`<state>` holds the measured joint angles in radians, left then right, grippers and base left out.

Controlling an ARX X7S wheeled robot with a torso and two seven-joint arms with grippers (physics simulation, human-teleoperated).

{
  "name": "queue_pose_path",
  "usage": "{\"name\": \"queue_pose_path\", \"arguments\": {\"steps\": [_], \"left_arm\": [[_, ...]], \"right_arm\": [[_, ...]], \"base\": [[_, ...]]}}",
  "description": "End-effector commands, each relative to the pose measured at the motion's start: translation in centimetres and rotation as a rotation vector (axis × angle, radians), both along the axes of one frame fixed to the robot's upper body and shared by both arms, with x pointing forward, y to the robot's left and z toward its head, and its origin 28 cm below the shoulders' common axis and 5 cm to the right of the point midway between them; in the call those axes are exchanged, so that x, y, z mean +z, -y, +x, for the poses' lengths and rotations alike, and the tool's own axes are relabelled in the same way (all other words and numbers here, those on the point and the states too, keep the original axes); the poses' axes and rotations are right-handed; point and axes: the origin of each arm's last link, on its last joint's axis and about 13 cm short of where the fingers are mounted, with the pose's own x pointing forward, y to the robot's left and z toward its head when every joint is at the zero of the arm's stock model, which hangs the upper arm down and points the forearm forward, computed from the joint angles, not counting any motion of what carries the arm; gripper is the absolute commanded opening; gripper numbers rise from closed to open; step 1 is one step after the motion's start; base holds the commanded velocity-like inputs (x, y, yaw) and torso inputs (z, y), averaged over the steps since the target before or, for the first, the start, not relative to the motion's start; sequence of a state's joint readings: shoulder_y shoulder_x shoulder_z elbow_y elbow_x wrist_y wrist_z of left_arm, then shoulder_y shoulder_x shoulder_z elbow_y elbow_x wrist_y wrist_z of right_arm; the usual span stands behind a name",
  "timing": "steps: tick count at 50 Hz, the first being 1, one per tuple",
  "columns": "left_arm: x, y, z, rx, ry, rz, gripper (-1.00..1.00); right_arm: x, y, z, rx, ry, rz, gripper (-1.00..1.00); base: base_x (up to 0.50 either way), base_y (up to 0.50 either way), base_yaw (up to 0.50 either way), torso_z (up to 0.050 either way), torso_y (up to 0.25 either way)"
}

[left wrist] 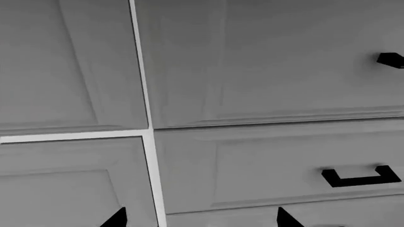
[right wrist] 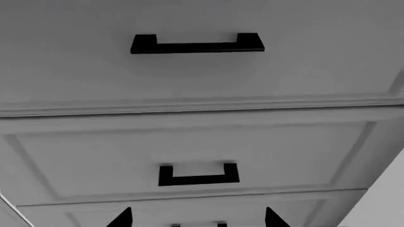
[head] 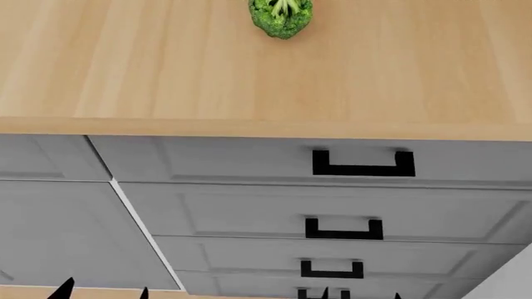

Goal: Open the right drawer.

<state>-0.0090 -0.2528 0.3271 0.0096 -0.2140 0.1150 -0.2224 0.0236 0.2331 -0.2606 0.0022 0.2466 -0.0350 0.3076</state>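
Hanging low before the cabinet, the right gripper (right wrist: 198, 218) and left gripper (left wrist: 202, 220) both show jaws spread wide, empty. Higher, just under the tabletop (head: 124, 68), sits the right drawer (head: 208, 161), shut. It's probably rigid and slides smoothly; grip its black handle (head: 363, 164). Broccoli (head: 281, 15) lies beyond.

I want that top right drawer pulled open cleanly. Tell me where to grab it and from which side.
Grip the black handle at the centre of the top drawer, on its straight crossbar. Come at it head-on from the front: the bar stands off the panel on two short legs, leaving a gap behind for a finger. The right end effector looks open and hangs lower, not touching.
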Motion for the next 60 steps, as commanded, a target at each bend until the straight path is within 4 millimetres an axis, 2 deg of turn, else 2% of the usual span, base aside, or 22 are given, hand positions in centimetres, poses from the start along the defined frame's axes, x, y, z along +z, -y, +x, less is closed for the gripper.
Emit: {"name": "queue_pose_path", "arguments": {"steps": [1,12,13,14,25,28,29,33,36,47,54,60], "left_arm": [[-0.4,0.0,0.1,-0.004,-0.025,-0.001,1.00],[-0.2,0.0,0.0,-0.004,-0.021,-0.025,1.00],[-0.4,-0.1,0.1,-0.003,-0.022,-0.022,1.00],[-0.3,0.0,0.1,-0.004,-0.022,-0.024,1.00],[-0.2,0.0,0.1,-0.009,-0.026,-0.020,1.00],[-0.2,0.0,0.1,-0.011,-0.025,-0.021,1.00],[-0.3,0.0,0.1,-0.011,-0.025,-0.021,1.00],[0.0,0.1,-0.1,-0.028,-0.043,-0.088,1.00],[-0.1,0.0,0.0,-0.014,-0.041,-0.056,1.00],[-0.4,0.2,0.0,-0.021,-0.037,-0.006,1.00],[-0.3,0.0,0.1,-0.012,-0.048,-0.051,1.00],[-0.3,0.1,0.1,-0.008,-0.039,-0.022,1.00]], "right_arm": [[0.3,0.0,0.3,-0.035,0.002,-0.099,1.00],[1.5,-0.1,0.7,-0.064,0.009,-0.252,1.00],[1.5,0.0,0.8,-0.083,0.008,-0.334,1.00],[1.7,0.0,0.8,-0.074,0.011,-0.295,1.00],[2.0,0.8,1.6,-0.096,-0.054,-0.500,1.00],[2.4,1.0,1.8,-0.109,-0.065,-0.602,1.00],[2.5,1.0,1.9,-0.115,-0.061,-0.690,1.00],[2.5,1.0,1.9,-0.130,-0.061,-0.720,1.00],[2.9,0.9,2.1,-0.136,-0.047,-0.830,1.00],[3.6,1.3,2.6,-0.128,-0.049,-0.928,1.00],[4.4,1.3,2.8,-0.100,-0.029,-1.095,1.00],[4.9,1.3,3.4,-0.099,-0.023,-1.101,1.00]], "base": [[0.00,0.00,0.00,0.000,0.000],[0.00,0.00,0.00,0.000,0.000],[0.00,0.00,0.00,0.000,0.000],[0.00,0.00,0.00,0.000,0.000],[0.00,0.00,0.00,0.000,0.000],[0.00,0.00,0.00,0.000,0.000],[0.00,0.00,0.00,0.000,0.000],[0.00,0.00,0.00,0.000,0.000],[0.00,0.00,0.00,0.000,0.000],[0.00,0.00,0.00,0.000,0.000],[0.00,0.00,0.00,0.000,0.000],[0.00,0.00,0.00,0.000,0.000]]}}
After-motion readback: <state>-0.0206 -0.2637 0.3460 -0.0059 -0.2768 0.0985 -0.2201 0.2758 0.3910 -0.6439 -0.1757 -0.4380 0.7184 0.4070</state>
